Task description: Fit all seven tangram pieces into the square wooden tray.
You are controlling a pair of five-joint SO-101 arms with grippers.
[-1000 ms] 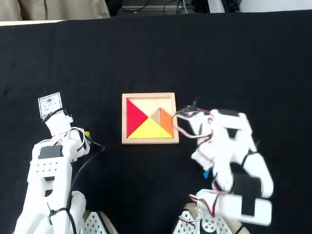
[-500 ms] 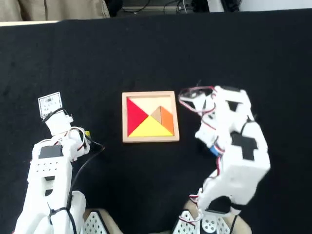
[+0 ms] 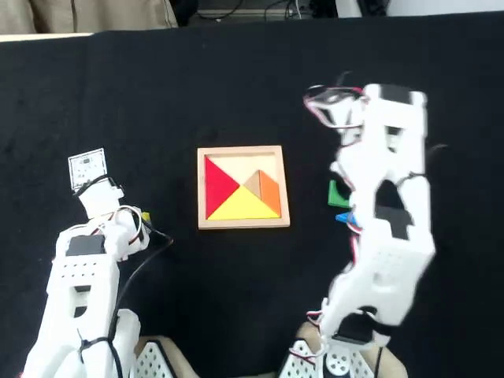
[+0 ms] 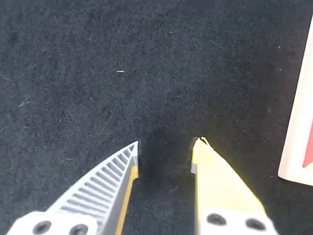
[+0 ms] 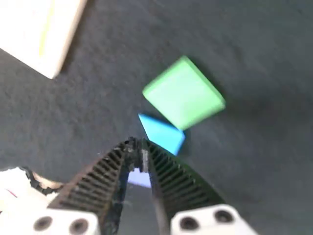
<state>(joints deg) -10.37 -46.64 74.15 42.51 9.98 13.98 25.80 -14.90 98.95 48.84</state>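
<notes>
Because the right gripper (image 5: pixel 139 145) hung with its jaws together just over the blue piece (image 5: pixel 161 134), itself just beside the green piece (image 5: pixel 184 93), coming down unopened would likely shove both across the bench (image 3: pixel 157 94). The tray (image 3: pixel 201 189) held a red triangle (image 3: pixel 218 187), yellow triangle (image 3: pixel 242 209), orange parallelogram (image 3: pixel 270 191) and tan triangle (image 3: pixel 253 186); its upper wedge looked bare. The left gripper (image 4: pixel 166 147), jaws apart, hovered beside the tray.

The black cloth (image 3: pixel 236 79) is matt and fuzzy. The tray (image 3: pixel 240 227) is pale, smooth wood. The green piece (image 5: pixel 184 93) looks smooth. The left gripper (image 4: pixel 166 149) and right gripper (image 5: pixel 138 143) are ribbed plastic.
</notes>
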